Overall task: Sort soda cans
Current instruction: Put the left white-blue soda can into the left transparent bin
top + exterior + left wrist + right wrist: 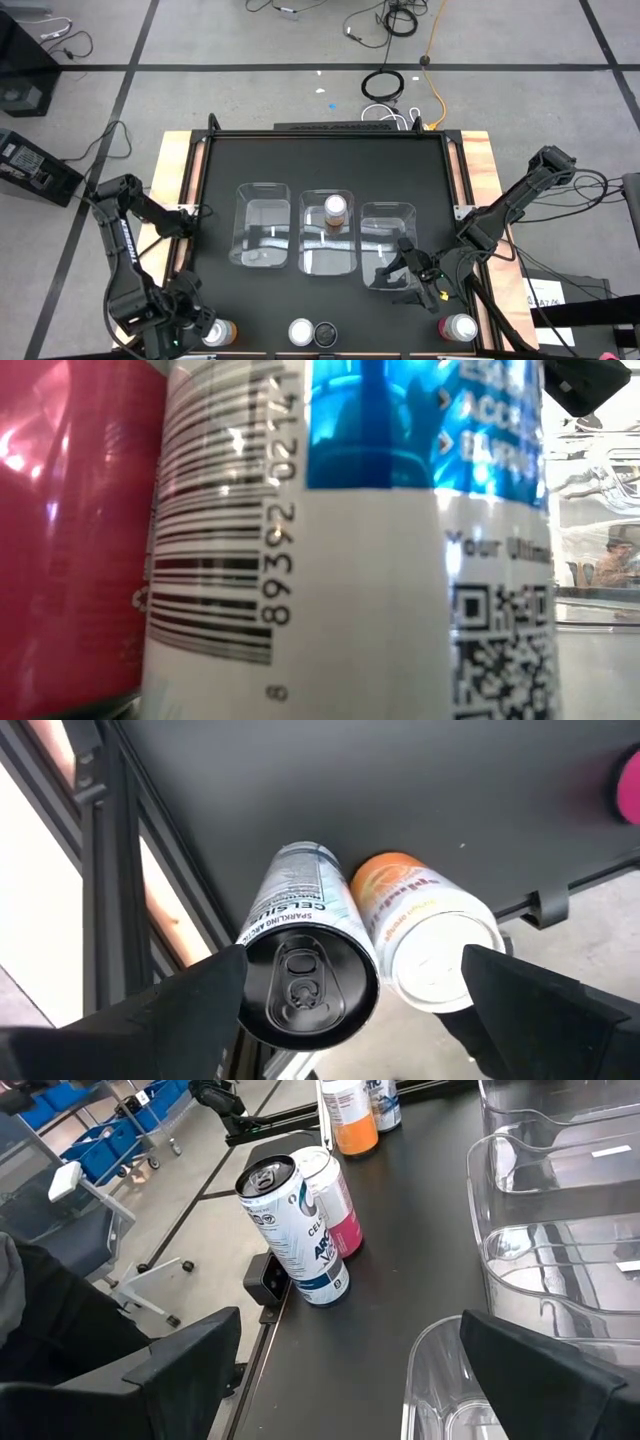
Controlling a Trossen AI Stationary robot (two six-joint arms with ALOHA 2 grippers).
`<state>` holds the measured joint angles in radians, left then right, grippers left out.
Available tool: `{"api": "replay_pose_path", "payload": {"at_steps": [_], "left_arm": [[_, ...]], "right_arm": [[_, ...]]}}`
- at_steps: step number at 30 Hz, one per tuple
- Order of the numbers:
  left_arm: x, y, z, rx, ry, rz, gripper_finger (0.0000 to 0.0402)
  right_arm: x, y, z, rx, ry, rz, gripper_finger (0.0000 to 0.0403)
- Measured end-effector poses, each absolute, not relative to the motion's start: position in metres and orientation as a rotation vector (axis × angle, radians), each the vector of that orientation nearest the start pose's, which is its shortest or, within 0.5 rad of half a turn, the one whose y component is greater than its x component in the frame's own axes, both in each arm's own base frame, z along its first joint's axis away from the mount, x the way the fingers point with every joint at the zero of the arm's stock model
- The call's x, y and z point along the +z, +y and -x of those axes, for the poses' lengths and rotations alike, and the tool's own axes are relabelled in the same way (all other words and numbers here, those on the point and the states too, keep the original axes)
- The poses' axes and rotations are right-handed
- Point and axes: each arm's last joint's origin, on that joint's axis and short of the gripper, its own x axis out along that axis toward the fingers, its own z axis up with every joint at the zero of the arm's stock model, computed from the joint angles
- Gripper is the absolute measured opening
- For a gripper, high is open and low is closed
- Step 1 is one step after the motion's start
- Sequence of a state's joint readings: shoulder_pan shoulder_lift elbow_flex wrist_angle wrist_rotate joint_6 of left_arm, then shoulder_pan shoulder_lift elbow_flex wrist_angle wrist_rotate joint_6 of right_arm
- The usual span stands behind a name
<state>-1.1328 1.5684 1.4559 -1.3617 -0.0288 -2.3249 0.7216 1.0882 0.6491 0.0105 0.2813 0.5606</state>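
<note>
My left gripper (195, 322) (352, 970) is open at the table's near left corner. It looks down on two upright cans that stand side by side, and its fingers stand on either side of the pair: a white can with a black top (305, 985) and an orange can with a white top (440, 955) (222, 333). My right gripper (415, 275) (350, 1320) is open above the near edge of the right clear bin (388, 250). An orange can (335, 210) stands in the middle bin (328, 262). A white-and-blue can (295, 1230) (350, 610) and a pink can (340, 1210) stand together at the near edge. Another pink can (458, 328) stands at the near right.
Three clear plastic bins sit in a row at the table's middle; the left bin (262, 228) holds no can. A black frame rail (110, 870) runs along the table's left edge. The low camera (265, 1278) sits right beside the two middle cans. Cables lie on the floor beyond.
</note>
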Motion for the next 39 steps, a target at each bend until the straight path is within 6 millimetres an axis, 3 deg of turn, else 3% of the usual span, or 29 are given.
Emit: {"api": "replay_pose_path", "payload": {"at_steps": [14,28,39], "left_arm": [[0.316,-0.253,-0.122,0.817,1.338,1.041,0.0380],[0.316,-0.247,-0.118,0.880,1.375,0.984,0.0380],[0.295,-0.250,-0.116,0.887,1.400,0.972,0.0380]], "right_arm": [[0.248,0.147,-0.179,0.313,0.485,-0.333,0.0370],[0.248,0.147,-0.179,0.308,0.484,-0.338,0.0370],[0.248,0.147,-0.179,0.307,0.484,-0.340,0.0370]]}}
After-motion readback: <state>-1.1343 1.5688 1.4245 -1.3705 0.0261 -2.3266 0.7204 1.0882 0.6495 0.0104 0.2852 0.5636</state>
